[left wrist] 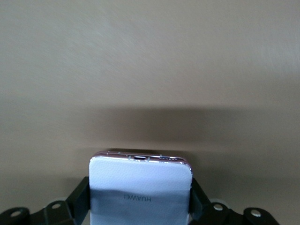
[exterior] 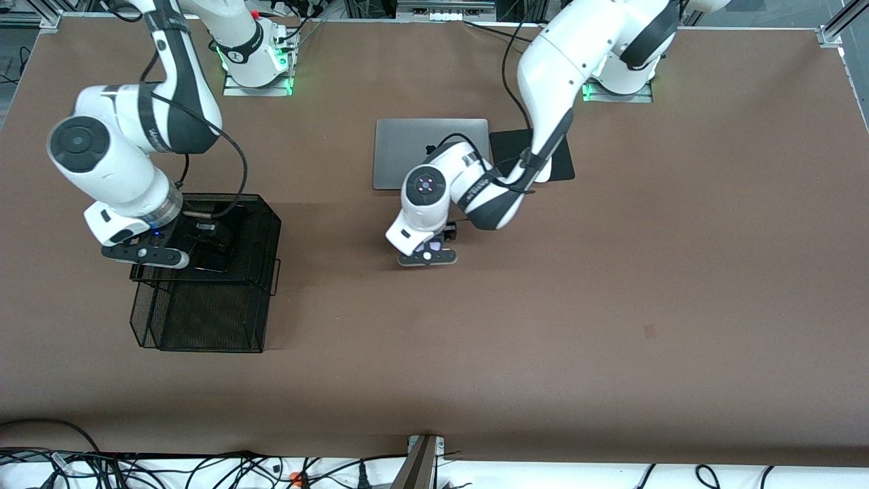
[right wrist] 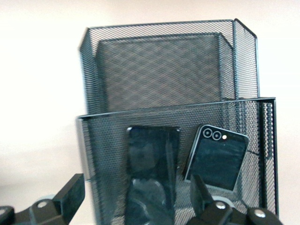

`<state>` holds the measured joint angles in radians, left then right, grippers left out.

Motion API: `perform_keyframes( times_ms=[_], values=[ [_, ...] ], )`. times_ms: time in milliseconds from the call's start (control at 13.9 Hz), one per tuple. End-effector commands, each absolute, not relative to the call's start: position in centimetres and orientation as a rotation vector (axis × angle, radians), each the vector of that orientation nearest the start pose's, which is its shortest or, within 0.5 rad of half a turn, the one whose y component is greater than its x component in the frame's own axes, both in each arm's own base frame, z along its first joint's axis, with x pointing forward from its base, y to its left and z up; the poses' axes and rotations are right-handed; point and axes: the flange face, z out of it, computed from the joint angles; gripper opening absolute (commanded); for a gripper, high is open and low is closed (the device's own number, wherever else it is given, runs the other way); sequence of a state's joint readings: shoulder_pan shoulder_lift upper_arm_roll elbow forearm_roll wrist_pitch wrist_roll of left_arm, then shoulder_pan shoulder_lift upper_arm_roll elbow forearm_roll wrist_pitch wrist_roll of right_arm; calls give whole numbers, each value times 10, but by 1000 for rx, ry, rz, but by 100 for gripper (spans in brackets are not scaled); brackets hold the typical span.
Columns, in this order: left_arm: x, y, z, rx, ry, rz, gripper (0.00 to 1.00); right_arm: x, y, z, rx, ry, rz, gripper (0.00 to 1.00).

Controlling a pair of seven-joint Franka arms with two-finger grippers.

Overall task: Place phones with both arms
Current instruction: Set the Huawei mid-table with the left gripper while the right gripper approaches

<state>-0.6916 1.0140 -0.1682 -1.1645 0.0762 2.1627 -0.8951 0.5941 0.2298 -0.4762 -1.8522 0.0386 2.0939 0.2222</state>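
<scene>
My left gripper [exterior: 429,254] hangs low over the middle of the table, a little nearer the front camera than the laptop. It is shut on the pale lavender-white phone [left wrist: 140,178], whose two sides sit against the fingers [left wrist: 80,197]. My right gripper [right wrist: 137,194] is open over the upper compartment of the black mesh basket [right wrist: 173,108]. In that compartment lie the long slim black phone [right wrist: 152,164] and, beside it, the small squarish black phone [right wrist: 218,157]. The slim phone lies well below the spread fingers without touching them.
The mesh basket [exterior: 261,299] stands toward the right arm's end, its lower compartment nearer the front camera. A shut silver laptop [exterior: 431,153] and a black mat [exterior: 506,146] lie near the arms' bases, the mat partly under the left arm.
</scene>
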Motion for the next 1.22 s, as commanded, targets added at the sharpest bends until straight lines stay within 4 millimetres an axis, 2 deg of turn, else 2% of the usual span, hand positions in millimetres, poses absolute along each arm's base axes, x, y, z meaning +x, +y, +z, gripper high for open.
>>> perform_keyframes(
  times_ms=[0,215,502,574,646,718,789,1005,1076,1148],
  values=[
    [535,-555,174,-3176,-116,40,0,634,104,433,-3178,169,-16,99],
    [542,-555,171,-3180,-143,21,0,645,105,451,-3179,183,33,99],
    [557,-547,171,-3187,-204,-48,0,644,109,448,-3158,189,48,99],
    [557,-547,168,-3189,-212,-51,8,644,109,448,-3158,189,48,99],
    [557,-546,165,-3186,-215,-49,73,644,109,448,-3158,189,48,99],
    [559,-545,165,-3183,-219,-63,100,644,110,448,-3158,186,49,99],
    [561,-544,166,-3182,-244,-72,100,644,110,448,-3158,186,49,99],
    [576,-537,198,-3168,-286,-79,100,644,111,450,-3157,183,44,99],
    [589,-525,219,-3155,-319,-66,100,644,111,450,-3157,183,44,99],
    [606,-504,242,-3147,-362,-41,100,644,111,450,-3157,181,45,99]
  ],
)
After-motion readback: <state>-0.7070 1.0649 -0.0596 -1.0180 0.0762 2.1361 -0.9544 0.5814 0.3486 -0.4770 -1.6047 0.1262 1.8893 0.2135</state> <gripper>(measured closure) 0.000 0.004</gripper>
